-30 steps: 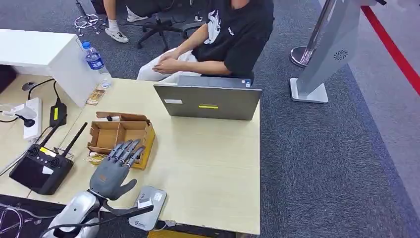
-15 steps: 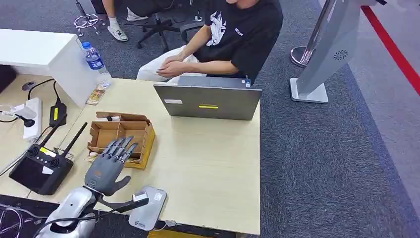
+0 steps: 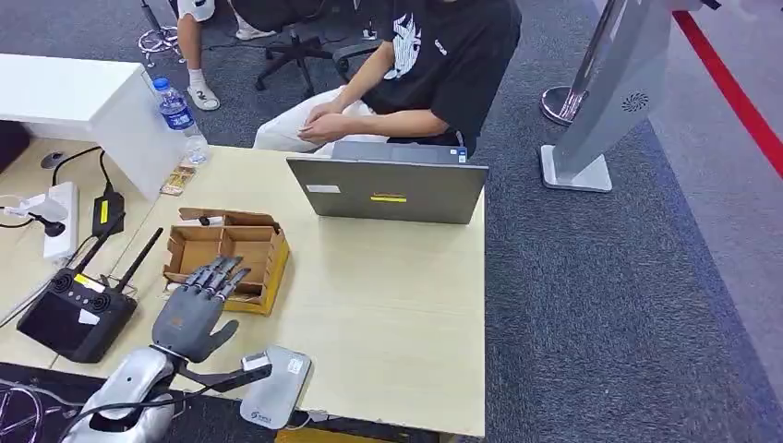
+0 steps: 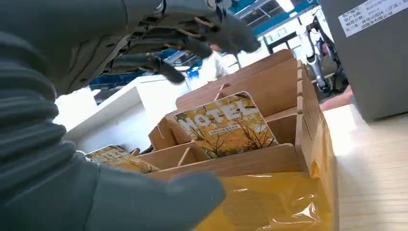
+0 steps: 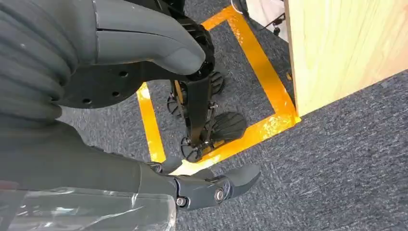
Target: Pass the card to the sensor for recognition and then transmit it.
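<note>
Left robot hand released, fingers spread and empty, hovering over the near edge of the cardboard box on the bench. Just ahead of those fingers, standing tilted in a near slot of the box: the card, yellow, printed "HOTEL", not touched. Another yellow card standing tilted in another near slot of the box, on the thumb's far side. Close beside the thumb, at the bench's near edge, the grey sensor, flat, white label on top. On the opposite side of the hand, a black controller with two antennas. Further ahead, beyond the box, an open grey laptop, back turned this way, and a person in a black shirt seated behind it, hands together. Off toward the far corner, a water bottle by a white block. Right robot hand hanging low beside the bench over grey carpet and yellow tape, holding nothing, fingers apart.
</note>
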Robot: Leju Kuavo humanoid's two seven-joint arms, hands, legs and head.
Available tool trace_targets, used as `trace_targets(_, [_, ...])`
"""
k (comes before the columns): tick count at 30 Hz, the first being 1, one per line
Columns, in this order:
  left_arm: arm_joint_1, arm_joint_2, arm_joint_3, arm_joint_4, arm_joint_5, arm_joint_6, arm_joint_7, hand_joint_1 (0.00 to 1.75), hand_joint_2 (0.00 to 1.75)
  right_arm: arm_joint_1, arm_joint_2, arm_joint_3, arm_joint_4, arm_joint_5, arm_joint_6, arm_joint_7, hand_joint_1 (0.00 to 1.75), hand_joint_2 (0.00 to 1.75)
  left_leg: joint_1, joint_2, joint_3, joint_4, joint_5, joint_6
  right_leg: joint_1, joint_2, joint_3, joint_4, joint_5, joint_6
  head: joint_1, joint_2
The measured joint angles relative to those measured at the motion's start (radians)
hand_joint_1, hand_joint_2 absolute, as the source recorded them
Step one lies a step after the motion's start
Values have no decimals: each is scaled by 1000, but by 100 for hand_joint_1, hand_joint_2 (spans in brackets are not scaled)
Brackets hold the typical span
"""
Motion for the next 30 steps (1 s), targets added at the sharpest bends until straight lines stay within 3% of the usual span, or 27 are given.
trace_targets(14, [-22, 0, 13, 24, -1, 4, -4, 175, 175, -1, 0, 0, 0, 8, 0, -2, 0, 175, 0, 0, 0, 0, 0, 0, 0, 0, 0, 0, 0, 0, 0, 0])
trace_targets(17, [-48, -3, 25, 47, 0, 50, -9, 175, 175, -6, 0, 0, 0, 21, 0, -1, 0, 175, 0, 0, 0, 0, 0, 0, 0, 0, 0, 0, 0, 0, 0, 0])
trace_targets(21, [-107, -45, 46, 53, -11, 119, -9, 175, 175, -12, 0, 0, 0, 24, -6, 7, 0, 175, 0, -2, 0, 0, 1, 1, 0, -3, 1, 0, 0, 0, 0, 0])
trace_targets(30, [-214, -135, 51, -74, -53, 81, 4, 175, 175, -16, 0, -4, 0, 39, -9, 11, 0, 175, 0, -2, 0, 1, 1, 1, 0, -2, 1, 0, 2, 0, 0, 0])
